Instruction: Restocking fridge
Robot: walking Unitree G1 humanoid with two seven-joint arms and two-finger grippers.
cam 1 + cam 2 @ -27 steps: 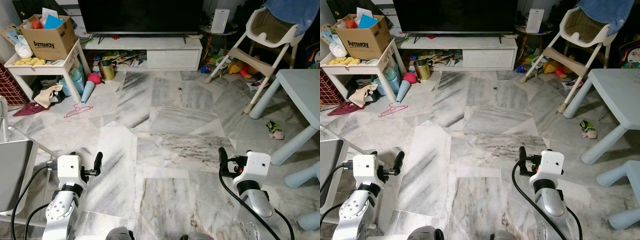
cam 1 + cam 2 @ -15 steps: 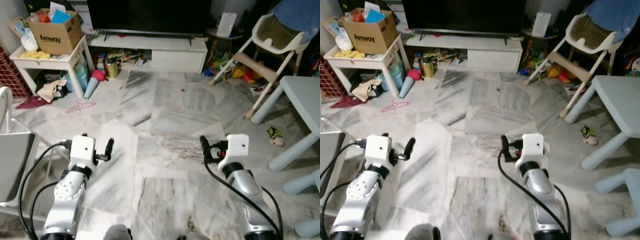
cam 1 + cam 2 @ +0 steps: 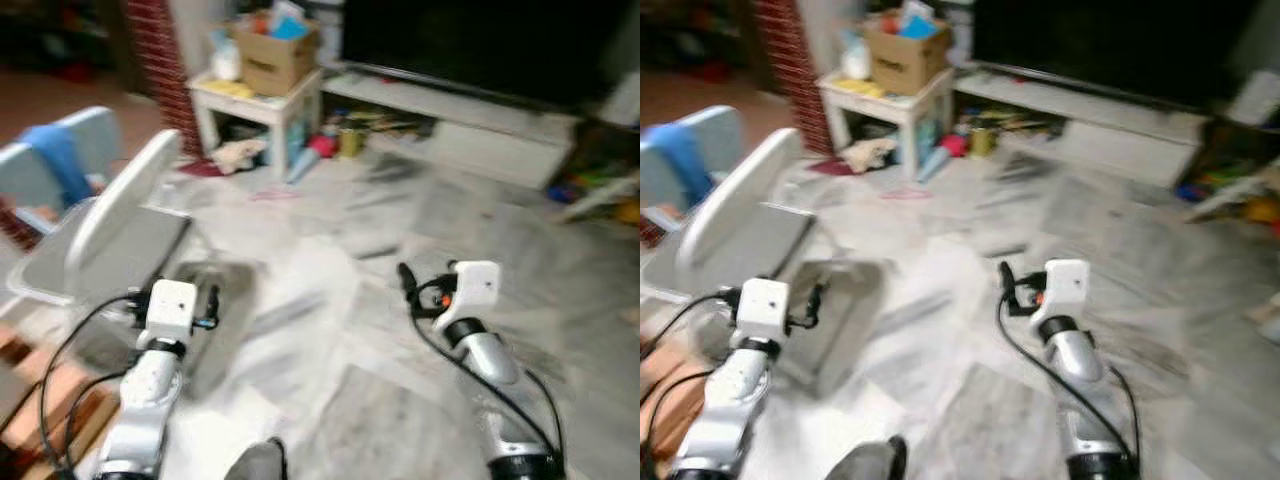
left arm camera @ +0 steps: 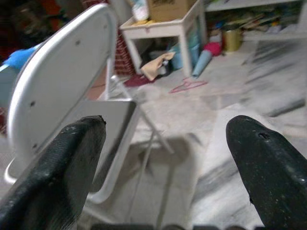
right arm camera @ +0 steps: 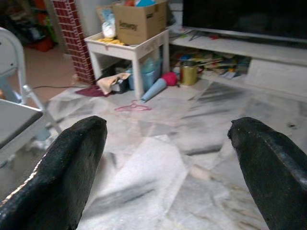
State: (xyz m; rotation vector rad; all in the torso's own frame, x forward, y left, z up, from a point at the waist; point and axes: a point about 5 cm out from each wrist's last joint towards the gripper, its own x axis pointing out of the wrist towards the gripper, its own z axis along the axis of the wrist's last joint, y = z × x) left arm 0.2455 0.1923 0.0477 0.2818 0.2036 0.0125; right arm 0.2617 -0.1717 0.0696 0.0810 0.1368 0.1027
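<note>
no fridge or stock in sight, so its bearing from either claw can't be judged; left claw (image 3: pixel 210 305) and right claw (image 3: pixel 404 281) both apart, empty, over marble floor (image 3: pixel 330 230); white folding chair (image 3: pixel 120 225) nearest the left.

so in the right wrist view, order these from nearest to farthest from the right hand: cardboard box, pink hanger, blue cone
1. Pink hanger, flat on the marble floor, nearest the right hand.
2. Blue cone, lying by the white side table's leg.
3. Cardboard box, up on the side table, farthest.
</note>
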